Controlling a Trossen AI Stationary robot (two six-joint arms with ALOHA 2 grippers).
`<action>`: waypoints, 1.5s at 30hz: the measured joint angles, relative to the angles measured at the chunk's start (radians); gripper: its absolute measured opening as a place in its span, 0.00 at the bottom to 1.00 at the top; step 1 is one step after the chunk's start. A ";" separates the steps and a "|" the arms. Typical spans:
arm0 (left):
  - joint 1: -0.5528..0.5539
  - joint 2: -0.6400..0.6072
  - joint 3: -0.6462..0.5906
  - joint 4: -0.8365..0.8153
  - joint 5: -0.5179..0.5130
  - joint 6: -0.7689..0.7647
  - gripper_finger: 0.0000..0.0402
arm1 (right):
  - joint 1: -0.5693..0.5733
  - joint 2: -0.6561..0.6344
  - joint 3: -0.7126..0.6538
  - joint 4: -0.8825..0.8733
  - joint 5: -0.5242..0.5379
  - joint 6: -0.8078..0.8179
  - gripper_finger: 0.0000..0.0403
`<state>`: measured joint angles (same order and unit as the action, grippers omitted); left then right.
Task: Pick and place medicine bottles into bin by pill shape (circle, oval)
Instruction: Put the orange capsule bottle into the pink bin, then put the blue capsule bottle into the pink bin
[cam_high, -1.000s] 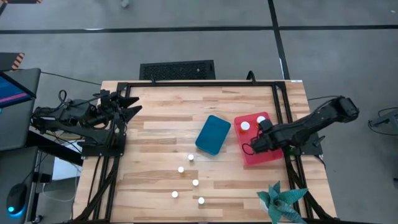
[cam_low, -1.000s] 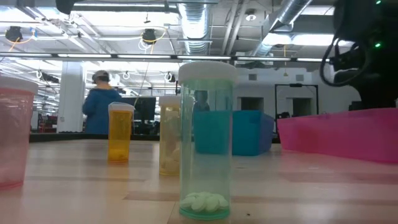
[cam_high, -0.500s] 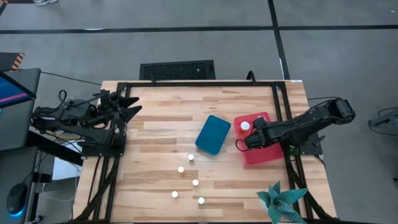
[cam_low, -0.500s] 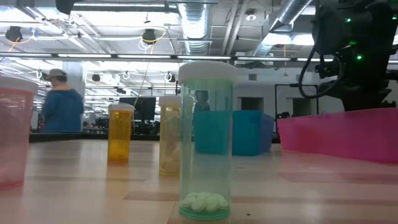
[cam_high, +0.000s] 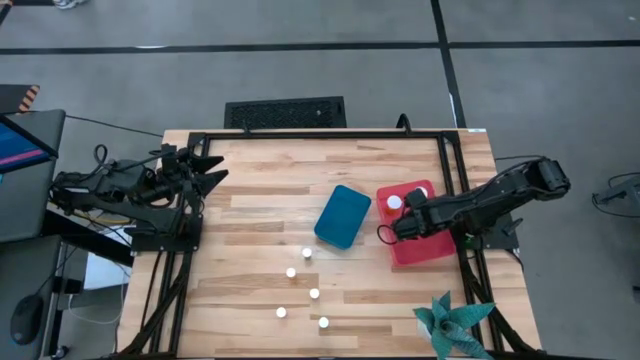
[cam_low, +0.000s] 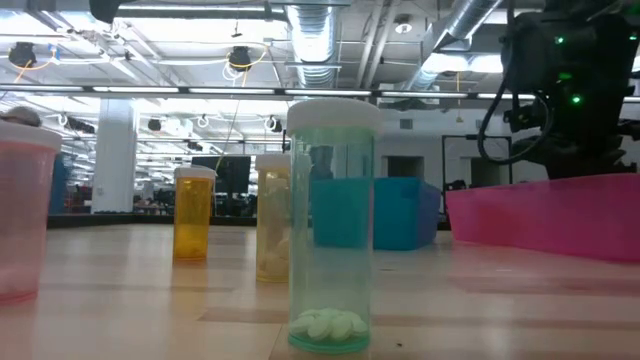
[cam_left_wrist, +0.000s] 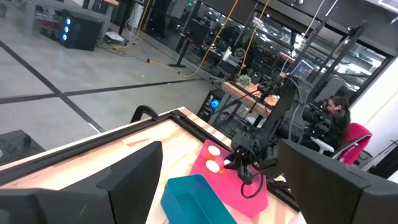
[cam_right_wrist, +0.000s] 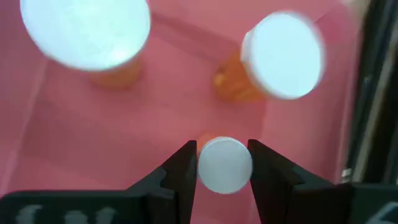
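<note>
Landmark: red bin (cam_high: 412, 250), on the table (cam_high: 260, 200) toward the right arm's side.

Right gripper (cam_right_wrist: 222, 163) is over the red bin, above its interior. In the right wrist view its two dark fingers (cam_right_wrist: 184, 167) stand on either side of the white cap of a small bottle (cam_right_wrist: 224, 164). The cap fills the gap between them, so the gripper reads as pinching this bottle. Whether the bottle's base rests on the bin floor cannot be told. Two other orange bottles with white caps (cam_right_wrist: 87, 28) (cam_right_wrist: 283, 55) stand in the same bin, beyond the held one.

Teal bin (cam_high: 343, 215) lies just beside the red bin, on the side toward the table's middle; nothing shows inside it from above.

Five loose bottles (cam_high: 307, 253) stand on the table beyond the teal bin from the red bin, well apart from the red bin. In the low view, the nearest is a clear teal bottle (cam_low: 331, 225) with white tablets at its bottom.

Left gripper (cam_high: 207, 170) is parked at the table edge farthest from the red bin, fingers spread, holding nothing.
</note>
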<state>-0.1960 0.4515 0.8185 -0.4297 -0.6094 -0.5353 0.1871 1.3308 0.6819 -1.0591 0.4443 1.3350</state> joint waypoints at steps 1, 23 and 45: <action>0.000 0.000 0.000 0.000 0.000 0.000 0.78 | 0.000 0.001 -0.001 0.005 -0.005 0.001 0.39; 0.000 0.000 0.000 0.001 0.000 0.000 0.78 | 0.000 -0.126 0.084 -0.149 0.028 -0.029 0.56; 0.000 0.000 0.000 0.001 0.002 -0.001 0.78 | 0.003 0.057 0.466 0.734 -0.011 -1.158 0.57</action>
<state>-0.1962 0.4515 0.8188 -0.4286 -0.6076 -0.5362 0.1905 1.3876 1.1483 -0.3254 0.4333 0.1767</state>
